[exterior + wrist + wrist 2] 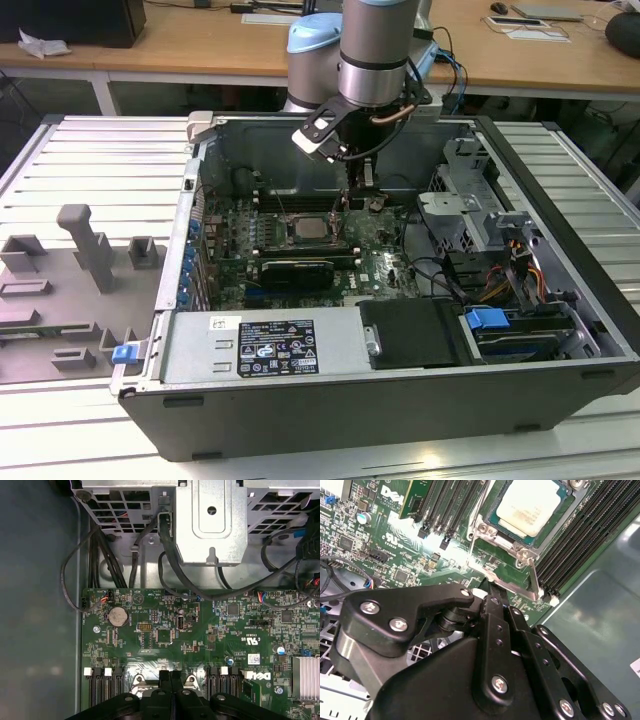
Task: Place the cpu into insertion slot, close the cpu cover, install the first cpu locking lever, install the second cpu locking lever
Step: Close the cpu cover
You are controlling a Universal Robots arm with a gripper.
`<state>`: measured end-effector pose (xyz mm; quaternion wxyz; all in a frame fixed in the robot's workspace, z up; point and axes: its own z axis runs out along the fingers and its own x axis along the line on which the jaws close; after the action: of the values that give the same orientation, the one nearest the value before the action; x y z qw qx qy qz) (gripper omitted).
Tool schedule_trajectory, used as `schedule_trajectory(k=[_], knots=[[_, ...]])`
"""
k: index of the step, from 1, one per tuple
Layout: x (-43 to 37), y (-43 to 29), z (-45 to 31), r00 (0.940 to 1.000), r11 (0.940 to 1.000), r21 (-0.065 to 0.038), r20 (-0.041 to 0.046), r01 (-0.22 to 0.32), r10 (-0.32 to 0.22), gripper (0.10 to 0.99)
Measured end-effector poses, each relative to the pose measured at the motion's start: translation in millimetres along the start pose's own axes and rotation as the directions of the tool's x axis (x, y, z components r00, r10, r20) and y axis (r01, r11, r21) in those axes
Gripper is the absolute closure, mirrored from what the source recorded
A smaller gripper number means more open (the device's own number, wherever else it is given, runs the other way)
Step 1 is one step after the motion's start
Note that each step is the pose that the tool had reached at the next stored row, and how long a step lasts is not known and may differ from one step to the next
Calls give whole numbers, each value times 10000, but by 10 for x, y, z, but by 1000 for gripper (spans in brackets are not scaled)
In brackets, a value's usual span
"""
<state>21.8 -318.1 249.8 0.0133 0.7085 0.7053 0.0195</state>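
My tool [500, 600] closed, nothing visibly gripped, hovering just beside socket [502, 542]. Chip [530, 507] seated in socket: light, stiff, fragile; I'd hold by edges only.

Cut off at the second wrist view's edge: much of the cpu [527, 505] and the cpu cover [505, 542]. Mostly hidden behind the gripper [170, 676] in the first wrist view: the insertion slot [136, 681]. Too small in the exterior view to tell whether the cover lies flat.
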Motion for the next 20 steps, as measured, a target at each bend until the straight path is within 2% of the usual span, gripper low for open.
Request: schedule_trajectory(k=[20], knots=[[0,-79,-3,10000,10000,0,0,1,-1,980]])
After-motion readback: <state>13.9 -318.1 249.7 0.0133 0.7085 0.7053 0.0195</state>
